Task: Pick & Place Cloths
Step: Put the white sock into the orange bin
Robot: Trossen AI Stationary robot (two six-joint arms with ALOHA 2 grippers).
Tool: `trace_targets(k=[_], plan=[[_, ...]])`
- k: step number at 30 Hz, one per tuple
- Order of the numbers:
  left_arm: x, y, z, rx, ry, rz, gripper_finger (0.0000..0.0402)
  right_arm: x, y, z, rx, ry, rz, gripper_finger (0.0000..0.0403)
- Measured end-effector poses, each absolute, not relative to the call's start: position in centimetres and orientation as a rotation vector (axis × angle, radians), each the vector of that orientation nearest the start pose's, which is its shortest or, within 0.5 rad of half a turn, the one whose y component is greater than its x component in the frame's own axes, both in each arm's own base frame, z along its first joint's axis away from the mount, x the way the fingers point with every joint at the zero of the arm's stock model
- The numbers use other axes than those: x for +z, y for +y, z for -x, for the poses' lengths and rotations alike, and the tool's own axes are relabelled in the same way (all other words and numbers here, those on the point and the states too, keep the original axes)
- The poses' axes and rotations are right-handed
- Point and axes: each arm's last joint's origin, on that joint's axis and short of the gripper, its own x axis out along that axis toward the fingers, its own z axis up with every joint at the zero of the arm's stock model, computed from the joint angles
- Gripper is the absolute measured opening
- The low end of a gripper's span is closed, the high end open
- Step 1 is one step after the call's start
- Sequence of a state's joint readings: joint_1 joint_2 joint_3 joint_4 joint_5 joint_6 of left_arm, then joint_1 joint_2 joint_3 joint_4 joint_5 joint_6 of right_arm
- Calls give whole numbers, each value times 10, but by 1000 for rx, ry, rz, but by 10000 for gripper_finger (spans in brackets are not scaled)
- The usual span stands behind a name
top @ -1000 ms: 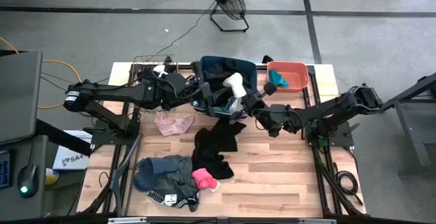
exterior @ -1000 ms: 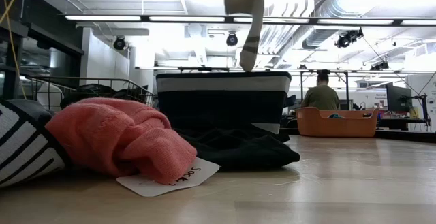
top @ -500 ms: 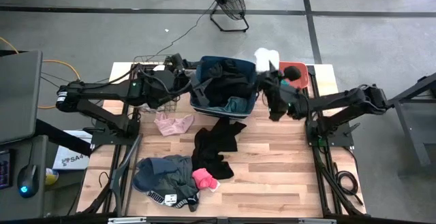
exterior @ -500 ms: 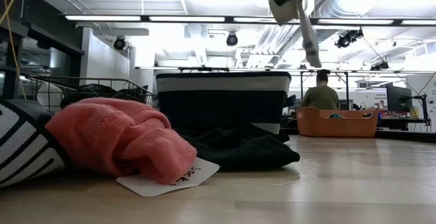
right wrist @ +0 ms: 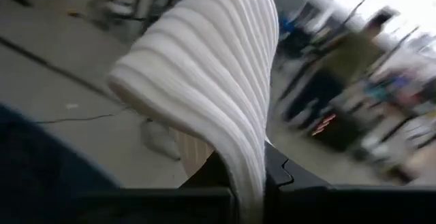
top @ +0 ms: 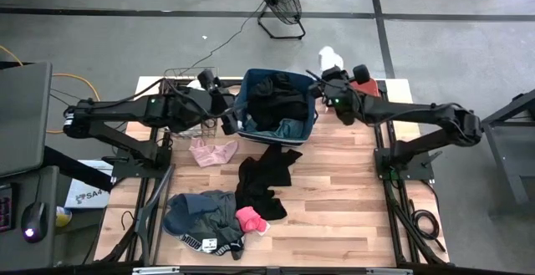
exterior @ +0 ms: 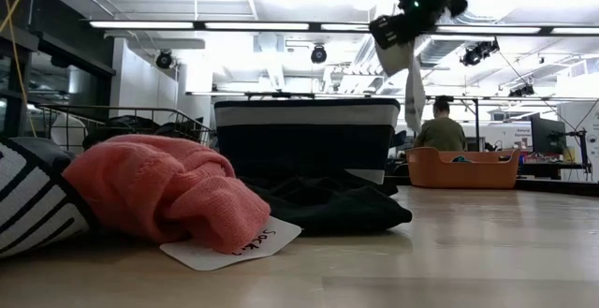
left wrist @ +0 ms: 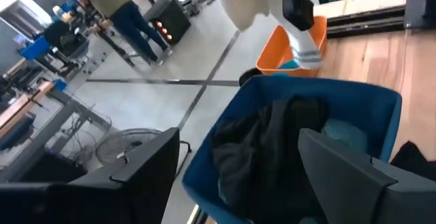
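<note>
My right gripper (top: 331,78) is shut on a white ribbed sock (top: 332,58), high above the table's far edge between the blue bin (top: 244,101) and the coral tub (exterior: 465,169). The sock also shows in the low view (exterior: 414,88) and the left wrist view (left wrist: 245,3). My left gripper (left wrist: 245,183) is open and empty beside the bin's left wall (top: 227,123). Black and teal cloths lie in the bin. A pale pink cloth (top: 213,151), a black one (top: 266,179), a bright pink one (top: 251,219) and a grey pile (top: 201,212) lie on the table. My right gripper pinches the white sock between its two fingers, where the ribbed fabric runs down into the jaws (right wrist: 246,173). The sock is lifted clear of everything. One part (right wrist: 211,74) bulges past the fingers and one end (exterior: 414,93) hangs slack below the gripper.
A wire basket (top: 188,83) stands at the far left behind my left arm. The bright pink cloth with a paper tag (exterior: 234,242) lies close to the low camera. A person (exterior: 440,130) stands in the room beyond the tub.
My right gripper has carried the white sock from over the blue bin toward the table's far right, near the coral tub; the sock has swung as it went. My left gripper has drawn back from over the bin to its left side.
</note>
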State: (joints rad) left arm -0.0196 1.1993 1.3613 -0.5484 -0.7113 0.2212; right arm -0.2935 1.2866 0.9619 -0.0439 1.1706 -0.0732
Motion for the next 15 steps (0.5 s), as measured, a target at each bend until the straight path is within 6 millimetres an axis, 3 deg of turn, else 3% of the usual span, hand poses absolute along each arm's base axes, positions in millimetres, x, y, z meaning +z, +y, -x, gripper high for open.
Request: trace_targets(k=[3,15], plan=[[414,14,-238,642,447,-329,293,300,-116,-243,-1417,434,137,5],[406,13,-236,603,500,-265,293,300,-158,-220,-1485,494,111,5]])
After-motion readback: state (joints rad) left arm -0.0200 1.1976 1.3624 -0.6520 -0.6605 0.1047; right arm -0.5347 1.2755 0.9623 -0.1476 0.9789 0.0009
